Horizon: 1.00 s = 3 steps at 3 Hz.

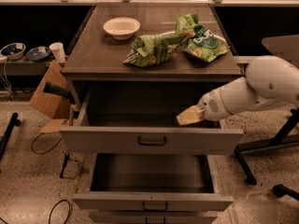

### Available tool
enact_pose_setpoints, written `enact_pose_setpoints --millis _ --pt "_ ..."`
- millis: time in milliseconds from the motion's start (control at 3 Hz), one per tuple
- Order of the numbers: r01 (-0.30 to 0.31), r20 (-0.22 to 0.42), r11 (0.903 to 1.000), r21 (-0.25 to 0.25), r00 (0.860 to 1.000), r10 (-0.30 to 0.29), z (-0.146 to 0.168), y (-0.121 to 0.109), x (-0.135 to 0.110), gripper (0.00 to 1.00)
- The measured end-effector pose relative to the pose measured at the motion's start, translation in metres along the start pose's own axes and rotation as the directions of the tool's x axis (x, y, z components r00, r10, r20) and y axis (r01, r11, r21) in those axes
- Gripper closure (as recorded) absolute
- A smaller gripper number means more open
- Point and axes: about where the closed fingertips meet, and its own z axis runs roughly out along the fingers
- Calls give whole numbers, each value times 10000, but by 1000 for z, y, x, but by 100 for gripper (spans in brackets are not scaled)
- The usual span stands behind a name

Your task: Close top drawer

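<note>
so, second drawer [117, 202]: nearest, open too.
top drawer [103, 141]: pulled well out, front running left to right.
gripper [189, 116]: fingers together, empty, just behind that front, right of handle [152, 141].
push line: away, toward cabinet; front's near face first.
farthest: bowl [121, 27], chip bags [154, 50] on top.

Smooth white bulbous arm [261, 85] — pale tan gripper [189, 116] at its tip.
</note>
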Motion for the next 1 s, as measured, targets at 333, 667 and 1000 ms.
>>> enact_pose_setpoints --millis 333,667,1000 --pt "-63 -19 9988 493 10000 65 -35 -4 46 100" --pt "-553 -757 9950 837 9952 617 -27 -13 83 100" --pt "-1170 -1755 9849 1278 9747 1386 -9 -32 112 100"
